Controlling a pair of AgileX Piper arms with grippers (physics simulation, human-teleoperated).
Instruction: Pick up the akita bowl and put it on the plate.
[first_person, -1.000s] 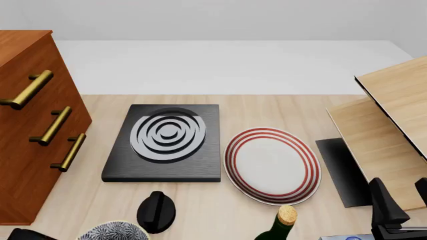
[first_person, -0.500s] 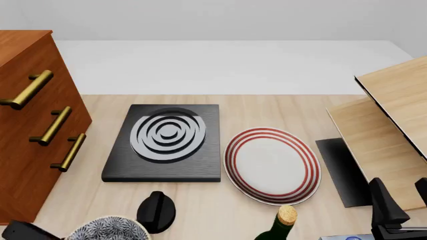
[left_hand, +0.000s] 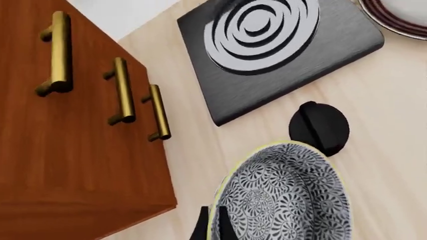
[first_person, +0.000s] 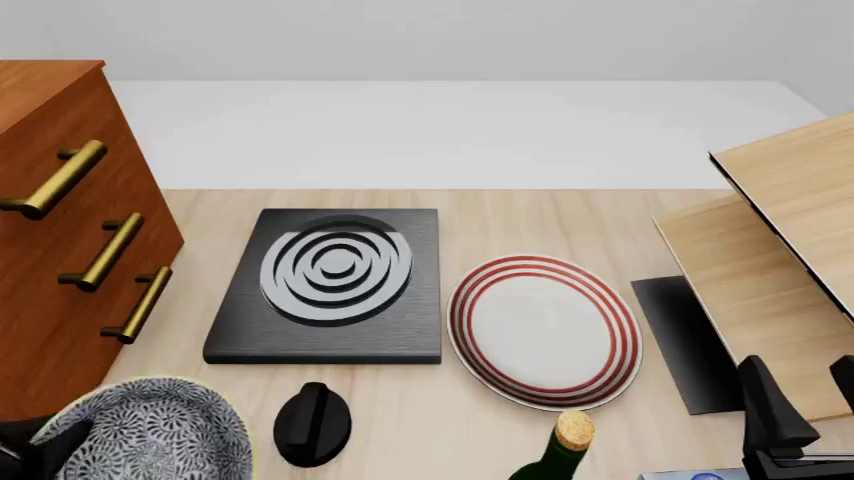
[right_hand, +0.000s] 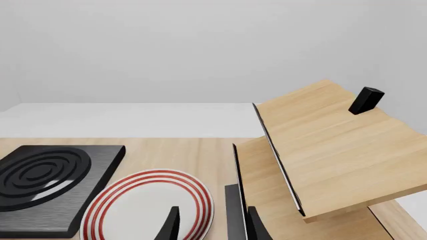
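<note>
The akita bowl (first_person: 154, 435), blue-and-white patterned with a pale rim, hangs tilted near the front left corner of the table, beside the black knob (first_person: 311, 424). My left gripper (first_person: 47, 442) is shut on its left rim. In the left wrist view the fingertips (left_hand: 202, 229) pinch the rim of the akita bowl (left_hand: 287, 200). The plate (first_person: 545, 330), white with red rings, lies flat at centre right with nothing on it. My right gripper (first_person: 805, 395) stands open at the front right, holding nothing, and its wrist view shows the plate (right_hand: 150, 205) ahead of the right gripper (right_hand: 213, 227).
A black slab with grey rings (first_person: 334, 285) lies left of the plate. A brown drawer cabinet (first_person: 60, 250) stands at far left, close to the bowl. A corked green bottle (first_person: 567, 445) stands in front of the plate. Tilted wooden boards (first_person: 774, 250) fill the right side.
The bowl has risen and moved left in my left gripper, so more of it shows in the front view. The right arm has not moved.
</note>
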